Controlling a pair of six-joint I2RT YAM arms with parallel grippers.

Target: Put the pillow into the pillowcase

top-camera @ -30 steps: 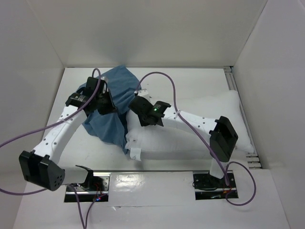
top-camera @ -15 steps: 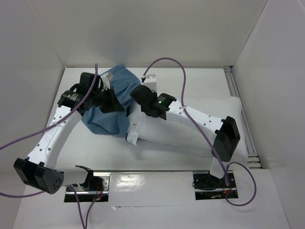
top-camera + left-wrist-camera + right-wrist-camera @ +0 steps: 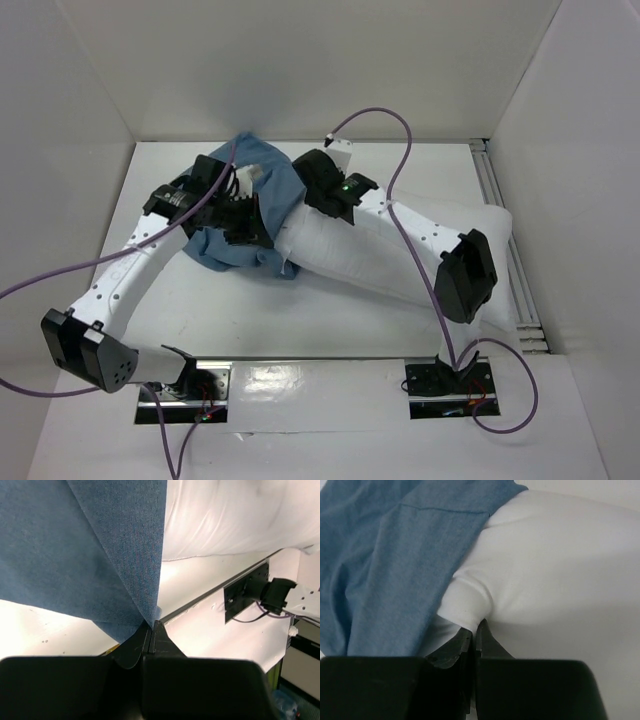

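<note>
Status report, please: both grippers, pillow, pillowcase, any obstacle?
Left gripper shut on pillowcase. Right gripper shut on pillow. Pillowcase overlaps one pillow end; most of pillow outside. No obstacle seen.

arms (image 3: 128, 268) white, dotted holes | joints (image 3: 88, 350) black | cables (image 3: 409, 150) purple | LED (image 3: 347, 185) green

Pillow (image 3: 350, 262): in the overhead view its 9 o'clock end is covered by the pillowcase (image 3: 275, 185); how far it sits inside cannot be told. A diagonal band lies hidden under the right arm (image 3: 410, 232).
Left pincer (image 3: 151, 628): tips visible overhead at the pillowcase; right pincer (image 3: 474, 631): tips concealed overhead beneath its own wrist.
Both wrist views: pillowcase cut off at 12 and 9 o'clock, pillow at 12 and 3 o'clock.
</note>
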